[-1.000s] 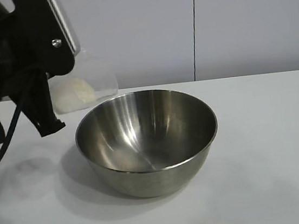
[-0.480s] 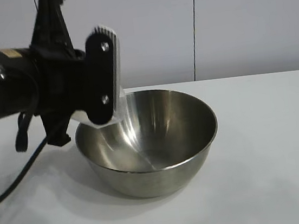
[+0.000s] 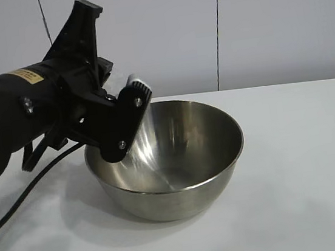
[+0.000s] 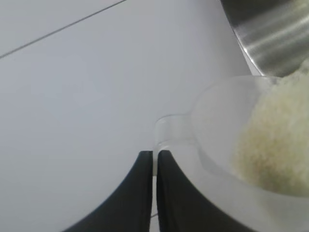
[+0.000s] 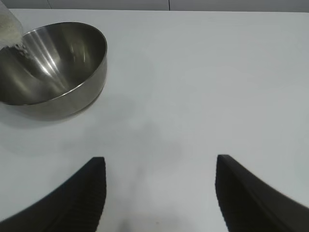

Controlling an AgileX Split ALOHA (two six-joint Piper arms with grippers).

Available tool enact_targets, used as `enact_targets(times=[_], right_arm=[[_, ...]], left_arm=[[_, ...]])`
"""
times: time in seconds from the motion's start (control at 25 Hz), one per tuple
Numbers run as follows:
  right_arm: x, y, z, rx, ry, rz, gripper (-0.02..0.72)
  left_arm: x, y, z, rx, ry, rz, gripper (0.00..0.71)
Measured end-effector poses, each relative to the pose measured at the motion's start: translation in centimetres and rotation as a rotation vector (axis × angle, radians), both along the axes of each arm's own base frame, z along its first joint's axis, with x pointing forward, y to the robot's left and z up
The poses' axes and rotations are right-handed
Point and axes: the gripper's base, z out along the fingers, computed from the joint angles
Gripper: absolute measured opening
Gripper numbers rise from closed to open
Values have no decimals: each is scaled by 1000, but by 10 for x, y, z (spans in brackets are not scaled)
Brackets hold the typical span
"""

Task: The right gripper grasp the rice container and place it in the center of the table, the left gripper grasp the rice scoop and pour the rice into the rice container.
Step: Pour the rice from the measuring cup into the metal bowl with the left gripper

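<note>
We are tipping the rice scoop (image 4: 227,130), rice (image 4: 275,140) sliding, over the rim of the steel rice container (image 3: 165,159) mid-table; our left gripper (image 4: 154,159) is pinching its tab, our right gripper (image 5: 159,193) is idling spread, well apart.

White table (image 3: 304,145) before pale panelled wall (image 3: 277,20) (thin dark seams).

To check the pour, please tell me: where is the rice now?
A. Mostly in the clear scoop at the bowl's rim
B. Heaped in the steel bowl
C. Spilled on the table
A: the rice fills the tilted rice scoop beside the rice container.
</note>
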Motion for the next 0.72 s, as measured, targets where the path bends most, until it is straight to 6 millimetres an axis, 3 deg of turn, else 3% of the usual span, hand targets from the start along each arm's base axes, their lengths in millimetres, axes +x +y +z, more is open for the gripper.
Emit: enact_targets(times=[0.48,0.64,0.72], right_arm=[[0,0,0,0,0,0,452],[0,0,0,0,0,0,452],[0,0,0,0,0,0,452]], left_arm=[[-14,-18,-3,224,-54,-146,9],[-12,-15,-3,196,-31,-96,9],[-9,-13,1,68,-4,-37,9]])
